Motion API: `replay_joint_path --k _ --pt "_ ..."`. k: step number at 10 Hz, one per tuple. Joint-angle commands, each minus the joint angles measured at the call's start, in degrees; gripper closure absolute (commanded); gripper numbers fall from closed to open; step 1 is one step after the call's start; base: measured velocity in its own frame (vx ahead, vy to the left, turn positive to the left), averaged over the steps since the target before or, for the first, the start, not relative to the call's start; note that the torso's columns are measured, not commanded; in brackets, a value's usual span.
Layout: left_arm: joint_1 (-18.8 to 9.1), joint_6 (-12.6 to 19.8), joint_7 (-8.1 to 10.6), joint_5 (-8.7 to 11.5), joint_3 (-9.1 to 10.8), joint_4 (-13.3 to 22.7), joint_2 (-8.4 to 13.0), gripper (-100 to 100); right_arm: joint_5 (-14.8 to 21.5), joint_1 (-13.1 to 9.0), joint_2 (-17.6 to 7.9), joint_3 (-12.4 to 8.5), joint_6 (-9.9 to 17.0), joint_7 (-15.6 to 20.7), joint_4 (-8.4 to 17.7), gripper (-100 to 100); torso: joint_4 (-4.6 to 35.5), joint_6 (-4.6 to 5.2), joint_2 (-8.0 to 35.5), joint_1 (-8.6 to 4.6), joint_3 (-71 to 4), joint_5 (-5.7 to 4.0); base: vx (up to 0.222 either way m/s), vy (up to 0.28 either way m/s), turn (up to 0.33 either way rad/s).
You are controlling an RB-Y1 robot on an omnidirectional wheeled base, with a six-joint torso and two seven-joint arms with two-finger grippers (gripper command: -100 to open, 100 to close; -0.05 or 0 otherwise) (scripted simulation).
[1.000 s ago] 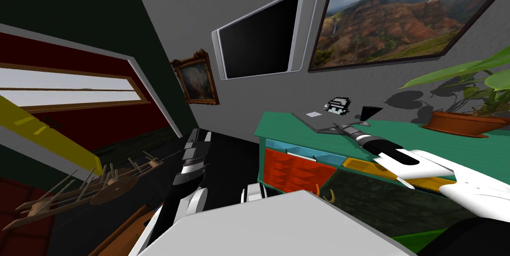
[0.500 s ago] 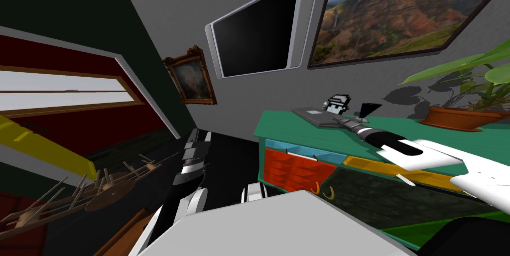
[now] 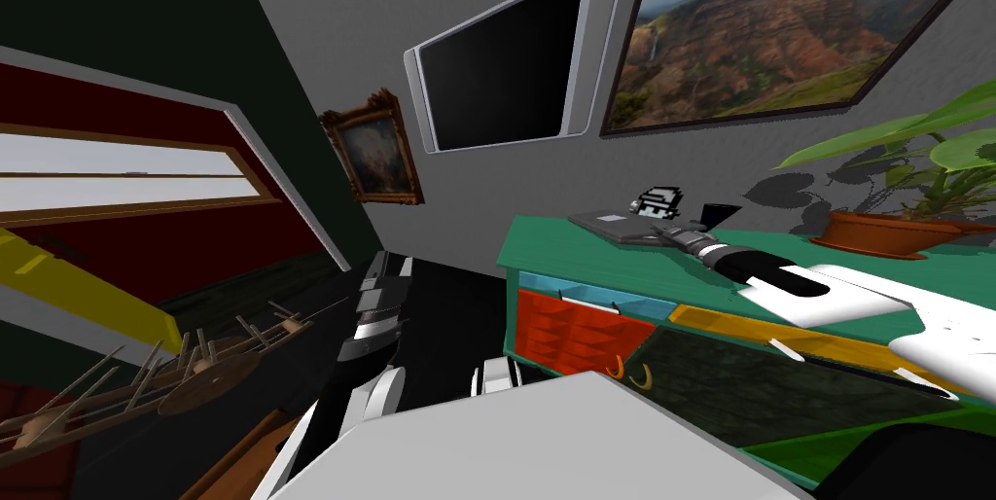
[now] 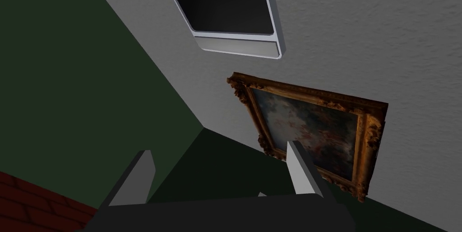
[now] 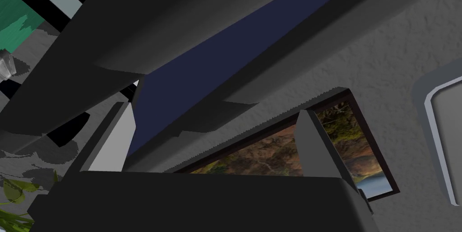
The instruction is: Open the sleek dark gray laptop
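Arms: left end effector (image 4: 219,148) parked low, spread. Right end effector (image 5: 214,108) also spread, edged up slightly in last half second, at lid (image 5: 288,58) of laptop (image 3: 608,225) at back of green surface (image 3: 584,261). Lid ajar, blue screen (image 5: 216,58) showing; opening looks underway.

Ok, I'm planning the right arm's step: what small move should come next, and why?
Probably nudge the right gripper upward against the lid of the laptop: its open fingers stand at that edge, and just a narrow dark blue screen strip shows between lid and base.
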Motion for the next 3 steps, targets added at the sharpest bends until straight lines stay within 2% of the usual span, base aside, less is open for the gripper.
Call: replay_joint_path --k 1,3 --pt "0.0 0.0 0.0 0.0 0.0 0.0 0.0 0 0.0 0.0 0.0 0.0 0.0 0.0 0.0 0 0.0 0.0 -0.01 0.01 -0.01 0.01 0.0 0.0 0.0" --pt "0.0 0.0 0.0 0.0 0.0 0.0 0.0 0 0.0 0.0 0.0 0.0 0.0 0.0 0.0 0 0.01 -0.01 0.0 0.05 0.0 0.04 0.0 0.0 0.0"
